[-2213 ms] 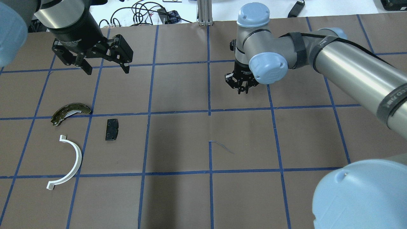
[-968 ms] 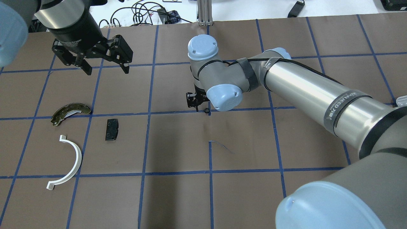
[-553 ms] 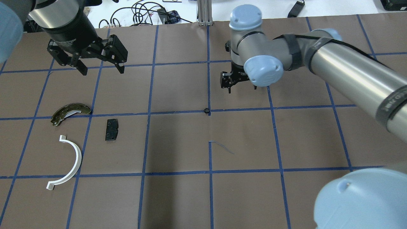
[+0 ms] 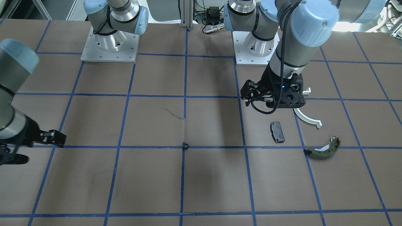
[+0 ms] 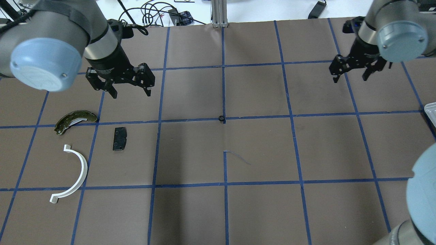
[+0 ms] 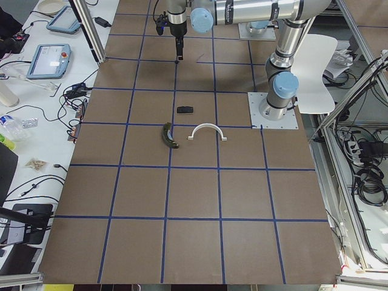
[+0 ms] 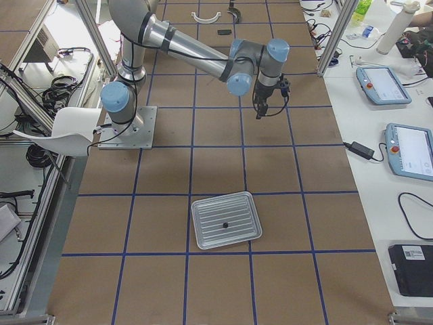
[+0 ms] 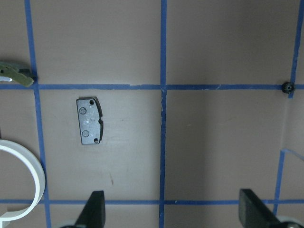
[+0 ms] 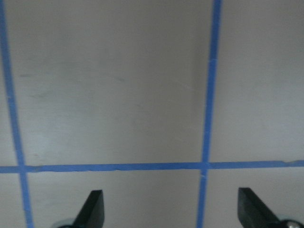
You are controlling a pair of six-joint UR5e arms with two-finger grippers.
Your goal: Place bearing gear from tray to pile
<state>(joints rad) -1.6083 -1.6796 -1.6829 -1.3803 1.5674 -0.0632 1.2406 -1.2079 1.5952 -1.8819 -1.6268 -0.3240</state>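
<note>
- The bearing gear (image 5: 221, 118) lies loose on the table, out of the tray (image 7: 238, 211), well apart from the brake pad (image 5: 119, 138).
- It has not reached the pile (image 5: 83, 168).
- The left gripper (image 5: 131, 94) hovers near the pad, jaws spread and empty.
- The right gripper (image 5: 350, 79), far from the pad, is likewise spread.

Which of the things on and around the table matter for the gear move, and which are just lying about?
Job:
- bearing gear, on a tape crossing
- tray
- brake shoe, brake pad, white half-ring (drop-off spot)
- left gripper, right gripper, both open

Lying about:
- cables
- teach pendants
- loose tape strand
</note>
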